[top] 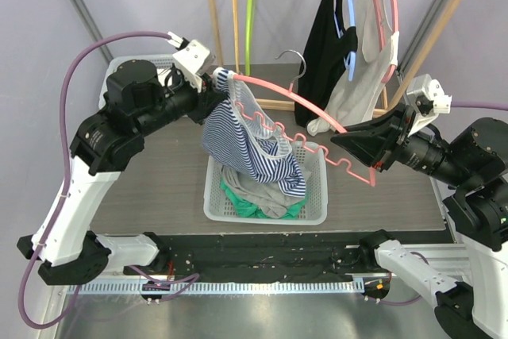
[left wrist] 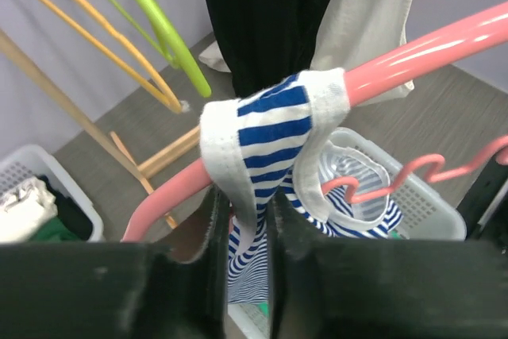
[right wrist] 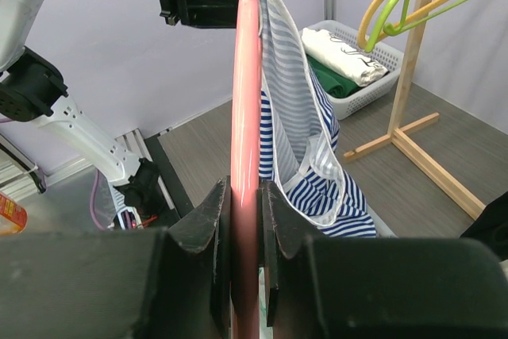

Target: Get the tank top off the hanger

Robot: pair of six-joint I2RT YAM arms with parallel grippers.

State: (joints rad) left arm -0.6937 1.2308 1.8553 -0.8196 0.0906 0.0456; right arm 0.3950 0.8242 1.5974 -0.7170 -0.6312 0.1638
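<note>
A blue-and-white striped tank top (top: 252,148) hangs from the left end of a pink hanger (top: 305,109), its hem drooping toward the basket. My left gripper (top: 221,85) is shut on the tank top's strap (left wrist: 262,129) where it loops over the hanger's bar (left wrist: 429,49). My right gripper (top: 343,142) is shut on the pink hanger's bar (right wrist: 246,117) near its right end. In the right wrist view the tank top (right wrist: 305,140) hangs to the right of the bar.
A white basket (top: 317,196) with grey and green clothes sits below the tank top. A second basket (top: 131,65) stands at the back left. A wooden rack (top: 230,13) behind holds black and white garments and green, orange, blue and pink hangers.
</note>
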